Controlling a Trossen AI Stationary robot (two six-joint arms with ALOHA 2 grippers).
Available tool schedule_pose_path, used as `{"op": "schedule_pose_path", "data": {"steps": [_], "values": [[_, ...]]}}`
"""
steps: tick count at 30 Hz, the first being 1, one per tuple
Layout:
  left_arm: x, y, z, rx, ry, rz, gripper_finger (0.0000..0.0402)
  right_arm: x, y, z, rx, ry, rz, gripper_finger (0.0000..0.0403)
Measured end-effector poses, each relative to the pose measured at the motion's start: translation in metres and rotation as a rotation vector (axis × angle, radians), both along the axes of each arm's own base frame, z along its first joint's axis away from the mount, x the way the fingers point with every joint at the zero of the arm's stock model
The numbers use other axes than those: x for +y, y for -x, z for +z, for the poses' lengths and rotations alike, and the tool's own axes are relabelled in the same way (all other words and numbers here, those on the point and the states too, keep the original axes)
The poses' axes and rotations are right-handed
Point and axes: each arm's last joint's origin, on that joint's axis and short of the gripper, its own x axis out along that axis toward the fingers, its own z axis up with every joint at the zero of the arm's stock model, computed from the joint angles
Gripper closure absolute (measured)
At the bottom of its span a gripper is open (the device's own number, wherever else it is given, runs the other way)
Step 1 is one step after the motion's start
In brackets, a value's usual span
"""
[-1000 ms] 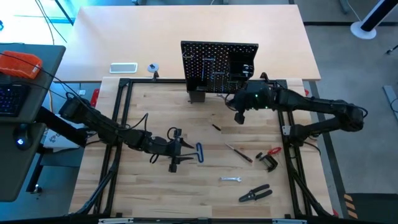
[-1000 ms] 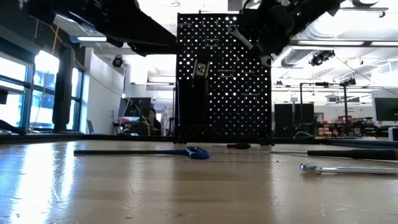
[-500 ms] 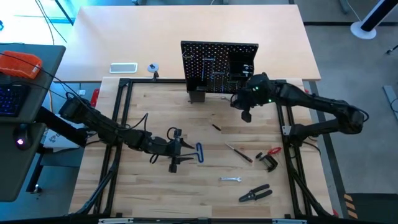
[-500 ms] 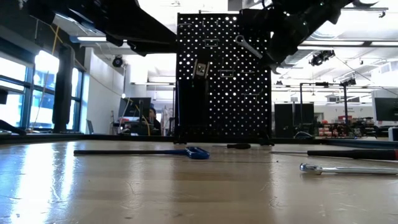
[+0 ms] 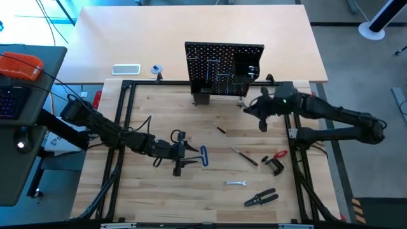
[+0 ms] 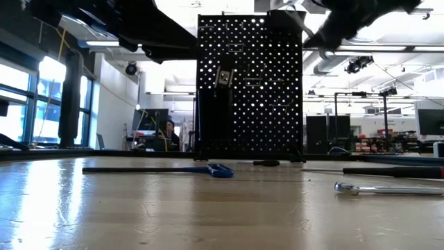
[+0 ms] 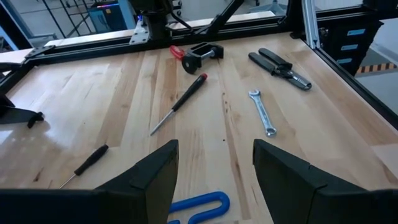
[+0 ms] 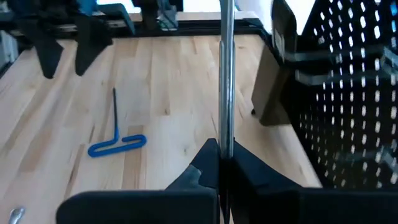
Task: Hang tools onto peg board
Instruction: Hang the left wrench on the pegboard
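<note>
The black peg board [image 5: 224, 67] stands upright at the table's far edge, with a few things on its hooks. My right gripper [image 5: 257, 108] hangs in the air just near and right of it, shut on a silver wrench [image 8: 226, 74]. My left gripper [image 5: 189, 156] stands open low over the table's middle, its fingers [image 7: 155, 177] apart above the blue-handled bent key [image 7: 199, 204], which lies flat on the wood. A red-handled screwdriver [image 5: 245, 156], a red-and-black clamp [image 5: 275, 162], a second wrench [image 5: 235, 183] and pliers [image 5: 261, 198] lie on the table's right half. My right gripper pinches the wrench's shaft [image 8: 226, 146] between its two fingers, the flat sides against the pads. The long free part sticks out forward past the fingertips toward the peg board [image 8: 354, 93]. The wrench is lifted clear of the table.
A small black screwdriver [image 5: 220, 130] lies on the table between the peg board and the other tools. A black frame [image 5: 121, 127] runs along the table's edges. A white tray [image 5: 126, 69] and a small tape roll [image 5: 156, 69] sit beyond the frame, left of the peg board.
My right gripper has drawn back from the front of the peg board toward the table's right edge, still shut on the wrench, which has come away from the board's face with it.
</note>
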Motion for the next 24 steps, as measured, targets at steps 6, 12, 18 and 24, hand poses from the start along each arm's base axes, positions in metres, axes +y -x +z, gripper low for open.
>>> {"op": "schedule_pose_path", "data": {"steps": [6, 12, 18, 24], "values": [[0.000, 0.000, 0.000, -0.003, -0.001, 0.000, 0.0205, 0.010, 0.008, -0.070, -0.168, -0.097, -0.023, 0.0401], [0.004, -0.001, 0.000, -0.002, -0.007, 0.013, 0.0205, 0.008, -0.003, -0.102, -0.312, -0.099, -0.021, 0.0401], [0.011, -0.003, 0.001, -0.005, -0.006, 0.036, 0.0205, 0.001, -0.024, -0.109, -0.310, -0.076, 0.006, 0.0401], [0.015, -0.005, 0.001, -0.005, -0.006, 0.052, 0.0205, -0.010, -0.028, -0.113, -0.317, -0.051, -0.022, 0.0401]]}}
